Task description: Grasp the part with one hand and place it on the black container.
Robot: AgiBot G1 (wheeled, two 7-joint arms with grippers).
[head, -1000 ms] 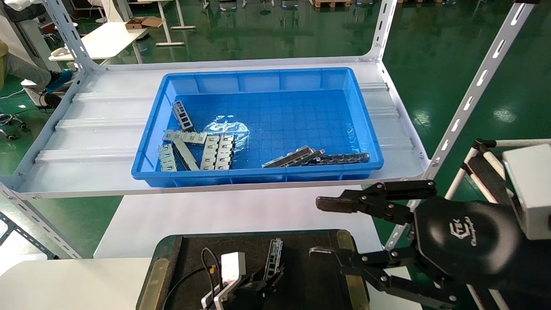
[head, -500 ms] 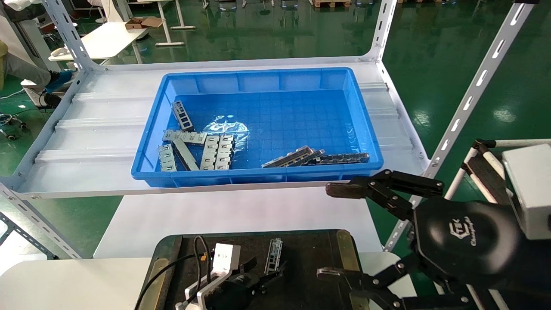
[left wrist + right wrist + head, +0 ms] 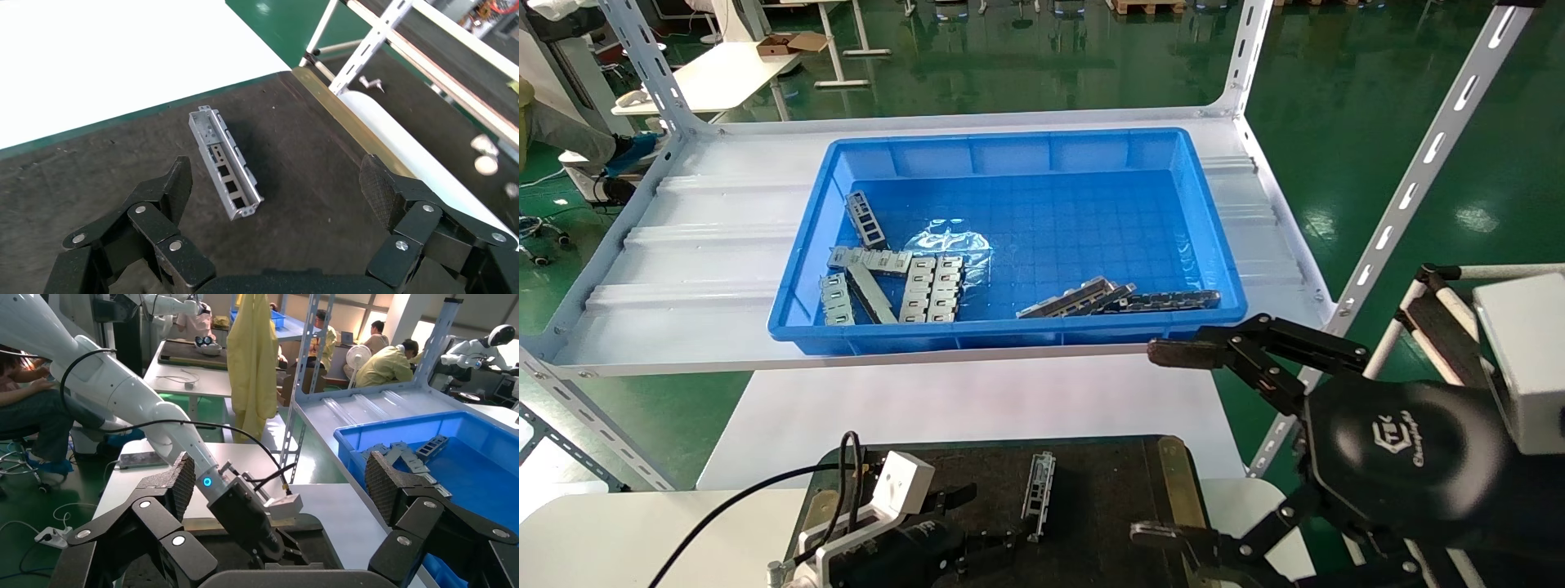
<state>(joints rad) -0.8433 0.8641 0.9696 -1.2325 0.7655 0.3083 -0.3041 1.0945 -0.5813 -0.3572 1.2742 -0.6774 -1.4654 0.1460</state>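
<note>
The part (image 3: 1039, 486) (image 3: 224, 163), a narrow silver channel with rectangular cutouts, lies flat on the black container (image 3: 1107, 490) (image 3: 306, 153), with nothing touching it. My left gripper (image 3: 985, 523) (image 3: 276, 190) is open low over the container, just short of the part's near end and a little to its left. The part lies ahead of the left finger, not between the jaws. At the container's right edge my right gripper (image 3: 1164, 445) (image 3: 280, 484) stands wide open and empty. Its wrist view looks across at the left gripper (image 3: 257, 533).
A blue bin (image 3: 1009, 155) (image 3: 440, 447) with several more metal parts (image 3: 895, 278) sits on the white shelf (image 3: 723, 245) beyond the container. Slotted shelf uprights (image 3: 1410, 188) rise on the right. A white tabletop (image 3: 968, 400) lies between shelf and container.
The left gripper has drawn back and to the left, away from the part, which stays put on the container. The right gripper's jaws have spread wider.
</note>
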